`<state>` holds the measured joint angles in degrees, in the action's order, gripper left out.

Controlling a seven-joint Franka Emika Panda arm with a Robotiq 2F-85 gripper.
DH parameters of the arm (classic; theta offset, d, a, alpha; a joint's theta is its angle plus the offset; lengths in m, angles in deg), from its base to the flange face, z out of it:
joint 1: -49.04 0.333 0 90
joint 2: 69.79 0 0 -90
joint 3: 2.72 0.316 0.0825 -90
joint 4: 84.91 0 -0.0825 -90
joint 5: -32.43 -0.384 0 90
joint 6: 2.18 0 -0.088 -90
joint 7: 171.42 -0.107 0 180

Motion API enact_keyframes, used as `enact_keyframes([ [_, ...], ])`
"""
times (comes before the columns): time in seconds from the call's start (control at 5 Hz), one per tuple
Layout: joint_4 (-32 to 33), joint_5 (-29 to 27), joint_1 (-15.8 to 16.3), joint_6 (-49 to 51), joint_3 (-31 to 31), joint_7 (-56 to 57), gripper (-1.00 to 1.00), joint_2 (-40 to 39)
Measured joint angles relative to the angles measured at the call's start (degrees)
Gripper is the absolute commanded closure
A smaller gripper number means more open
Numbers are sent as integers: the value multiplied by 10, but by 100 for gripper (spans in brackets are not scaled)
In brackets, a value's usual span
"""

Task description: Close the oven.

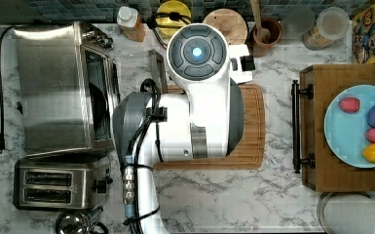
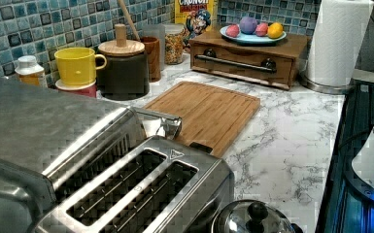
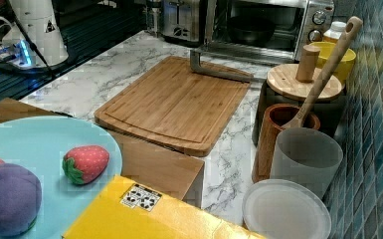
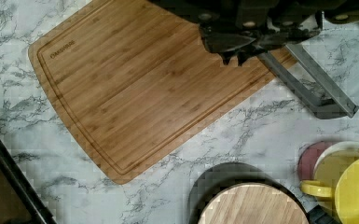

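Note:
The oven (image 1: 53, 87) is a large steel box at the top view's left. Its glass door (image 1: 136, 66) is dropped open and lies flat over the counter, with the bar handle (image 1: 159, 70) at its outer edge. In the right view the oven (image 3: 263, 25) shows a dark interior, and the handle (image 3: 219, 72) rests at the cutting board's far end. In the wrist view my gripper (image 4: 234, 59) hangs shut and holding nothing over the board's edge, just beside the handle (image 4: 307, 81) and apart from it.
A wooden cutting board (image 3: 174, 99) lies in front of the open door. A two-slot toaster (image 1: 58, 185) stands beside the oven. A yellow mug (image 4: 354, 186), a wooden-lidded jar (image 4: 251, 205) and a utensil cup (image 3: 283, 134) line the tiled wall. A wooden box (image 1: 316, 126) carries a plate of toy fruit.

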<state>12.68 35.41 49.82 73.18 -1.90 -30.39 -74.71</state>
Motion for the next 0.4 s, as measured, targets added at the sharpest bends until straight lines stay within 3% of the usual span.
enact_keyframes([
  [0.2,0,0,0,-2,0,0,100,-1],
  [0.4,2,-87,-7,-2,0,122,100,-2],
])
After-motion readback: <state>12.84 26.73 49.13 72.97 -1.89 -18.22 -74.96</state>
